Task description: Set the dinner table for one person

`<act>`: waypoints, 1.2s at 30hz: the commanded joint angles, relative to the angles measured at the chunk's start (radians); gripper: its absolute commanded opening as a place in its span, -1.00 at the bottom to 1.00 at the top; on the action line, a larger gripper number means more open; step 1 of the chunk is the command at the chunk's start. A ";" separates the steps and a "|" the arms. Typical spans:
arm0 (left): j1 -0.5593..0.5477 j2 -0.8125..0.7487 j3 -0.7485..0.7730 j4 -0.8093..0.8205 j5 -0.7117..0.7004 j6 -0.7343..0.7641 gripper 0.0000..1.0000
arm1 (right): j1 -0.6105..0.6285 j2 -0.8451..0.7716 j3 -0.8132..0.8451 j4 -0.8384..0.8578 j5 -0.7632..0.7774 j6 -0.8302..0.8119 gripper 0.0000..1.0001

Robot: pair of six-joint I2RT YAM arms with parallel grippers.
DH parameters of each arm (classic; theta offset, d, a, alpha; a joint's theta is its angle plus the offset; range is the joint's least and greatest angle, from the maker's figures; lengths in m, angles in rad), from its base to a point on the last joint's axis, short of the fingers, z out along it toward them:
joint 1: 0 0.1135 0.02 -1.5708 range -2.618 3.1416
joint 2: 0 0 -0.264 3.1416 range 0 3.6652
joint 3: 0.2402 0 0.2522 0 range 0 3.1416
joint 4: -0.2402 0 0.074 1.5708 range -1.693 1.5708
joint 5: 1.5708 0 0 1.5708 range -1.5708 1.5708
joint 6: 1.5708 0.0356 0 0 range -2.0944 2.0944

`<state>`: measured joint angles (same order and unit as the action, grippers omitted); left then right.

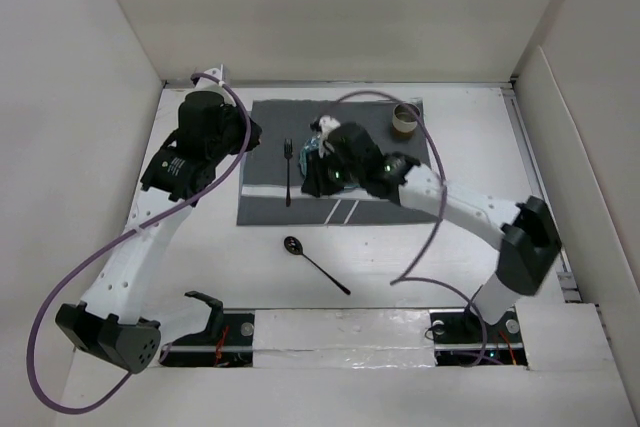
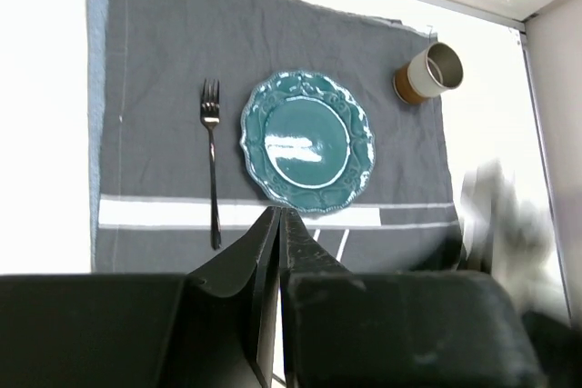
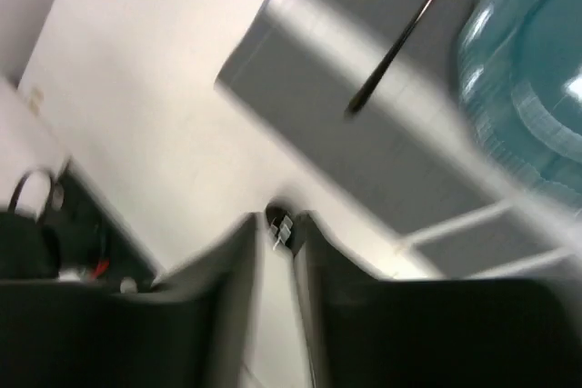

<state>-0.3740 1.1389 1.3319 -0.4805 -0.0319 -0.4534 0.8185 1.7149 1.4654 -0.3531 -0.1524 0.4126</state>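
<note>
**Spoon waiting off the mat**

The bench (image 1: 260, 277) is spanning the whole floor of the white-walled cell and carrying everything. The mat (image 1: 270, 127) is lying toward its far edge, about midway between the side edges, marking the single place. The plate (image 2: 306, 141) is sitting mid-mat. The fork (image 1: 288, 172) is lying just left of it, tines pointing to the far edge. The cup (image 1: 405, 118) is standing at the mat's far right corner, likely as the drink spot.

The spoon (image 1: 318, 267) is lying aslant on bare bench just off the mat's near edge, so it is looking like the piece not yet placed. Its spot would probably be right of the plate.

The right tool (image 3: 275, 224) is hovering over the mat's near part, blurred. Its fingers are narrowly parted and gripping nothing, with the spoon's bowl showing far below the gap. The left tool (image 2: 277, 215) is hanging by the mat's left edge, pinched shut and empty, probably standing clear.
</note>
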 commanded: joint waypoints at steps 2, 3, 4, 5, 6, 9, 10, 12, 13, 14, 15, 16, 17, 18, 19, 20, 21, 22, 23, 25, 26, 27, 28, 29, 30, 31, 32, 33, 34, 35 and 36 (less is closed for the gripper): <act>-0.003 0.016 0.069 0.030 -0.037 0.047 -1.00 | 0.195 -0.110 -0.319 0.077 0.080 -0.104 0.01; -0.003 0.025 0.073 0.026 -0.043 0.048 -0.90 | 0.212 -0.116 -0.347 0.074 0.086 -0.103 0.18; -0.003 0.028 0.079 0.025 -0.043 0.048 -0.83 | 0.237 -0.117 -0.393 0.074 0.096 -0.095 0.22; -0.003 0.032 0.082 0.026 -0.043 0.050 -0.77 | 0.248 -0.115 -0.411 0.075 0.114 -0.086 0.24; -0.003 0.036 0.084 0.025 -0.039 0.047 -0.68 | 0.257 -0.112 -0.422 0.078 0.128 -0.086 0.24; -0.003 0.044 0.082 0.025 -0.031 0.035 -0.59 | 0.272 -0.083 -0.438 0.089 0.146 -0.098 0.24; -0.003 0.044 0.076 0.026 -0.030 0.032 -0.58 | 0.272 -0.066 -0.433 0.086 0.146 -0.106 0.24; -0.003 0.042 0.070 0.028 -0.030 0.021 -0.57 | 0.281 -0.023 -0.406 0.080 0.195 -0.126 0.24; -0.003 0.039 0.064 0.026 -0.028 0.018 -0.57 | 0.294 -0.009 -0.399 0.082 0.204 -0.132 0.24; -0.003 0.036 0.061 0.028 -0.028 0.015 -0.56 | 0.294 0.005 -0.392 0.083 0.212 -0.147 0.24; -0.003 0.030 0.056 0.029 -0.029 0.013 -0.56 | 0.294 0.020 -0.375 0.083 0.214 -0.153 0.23; -0.003 0.025 0.050 0.029 -0.031 0.012 -0.56 | 0.303 0.055 -0.367 0.082 0.214 -0.158 0.22; -0.003 0.021 0.047 0.028 -0.033 0.012 -0.56 | 0.303 0.070 -0.360 0.079 0.218 -0.167 0.21; -0.003 0.015 0.044 0.026 -0.037 0.010 -0.56 | 0.312 0.084 -0.346 0.080 0.221 -0.172 0.17; -0.003 0.012 0.040 0.026 -0.040 0.010 -0.55 | 0.323 0.109 -0.341 0.078 0.223 -0.175 0.14; -0.003 0.007 0.038 0.023 -0.042 0.010 -0.55 | 0.323 0.120 -0.335 0.078 0.226 -0.176 0.12; -0.003 -0.001 0.036 0.022 -0.046 0.010 -0.55 | 0.333 0.126 -0.332 0.077 0.229 -0.178 0.08; -0.003 -0.004 0.033 0.020 -0.046 0.010 -0.55 | 0.344 0.133 -0.330 0.083 0.234 -0.178 0.07; -0.003 -0.007 0.032 0.020 -0.049 0.010 -0.55 | 0.344 0.144 -0.327 0.083 0.253 -0.175 0.02; -0.003 -0.013 0.023 0.020 -0.053 0.010 -0.55 | 0.355 0.160 -0.324 0.082 0.283 -0.166 -0.35; -0.003 -0.014 0.020 0.020 -0.053 0.010 -0.54 | 0.355 0.178 -0.321 0.080 0.315 -0.156 -0.49; -0.003 -0.019 0.018 0.022 -0.053 0.010 -0.54 | 0.355 0.186 -0.320 0.077 0.330 -0.153 -0.85; -0.003 -0.021 0.012 0.020 -0.053 0.010 -0.53 | 0.355 0.189 -0.318 0.066 0.341 -0.150 -0.96; -0.003 -0.021 0.009 0.019 -0.054 0.010 -0.50 | 0.355 0.187 -0.315 0.062 0.352 -0.143 -1.00; -0.003 -0.021 0.009 0.019 -0.059 0.012 -0.49 | 0.355 0.163 -0.312 0.056 0.346 -0.135 -1.00; -0.003 -0.022 0.006 0.019 -0.060 0.015 -0.48 | 0.343 0.138 -0.315 0.055 0.332 -0.129 -1.00; -0.003 -0.022 0.004 0.019 -0.066 0.019 -0.45 | 0.314 0.099 -0.324 0.060 0.295 -0.118 -1.00; -0.003 -0.022 0.004 0.020 -0.068 0.022 -0.43 | 0.295 0.018 -0.329 0.063 0.283 -0.110 -1.00; -0.003 -0.021 0.006 0.020 -0.071 0.024 -0.41 | 0.272 -0.021 -0.327 0.053 0.274 -0.103 -1.00; -0.003 -0.019 0.006 0.025 -0.071 0.025 -0.37 | 0.246 -0.062 -0.323 0.039 0.268 -0.094 -1.00; -0.003 -0.018 0.004 0.028 -0.072 0.027 -0.35 | 0.184 -0.095 -0.304 0.023 0.267 -0.090 -1.00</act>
<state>-0.3740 1.1431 1.3479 -0.4831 -0.0853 -0.4370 1.1069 1.7702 1.1259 -0.3199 0.1146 0.2920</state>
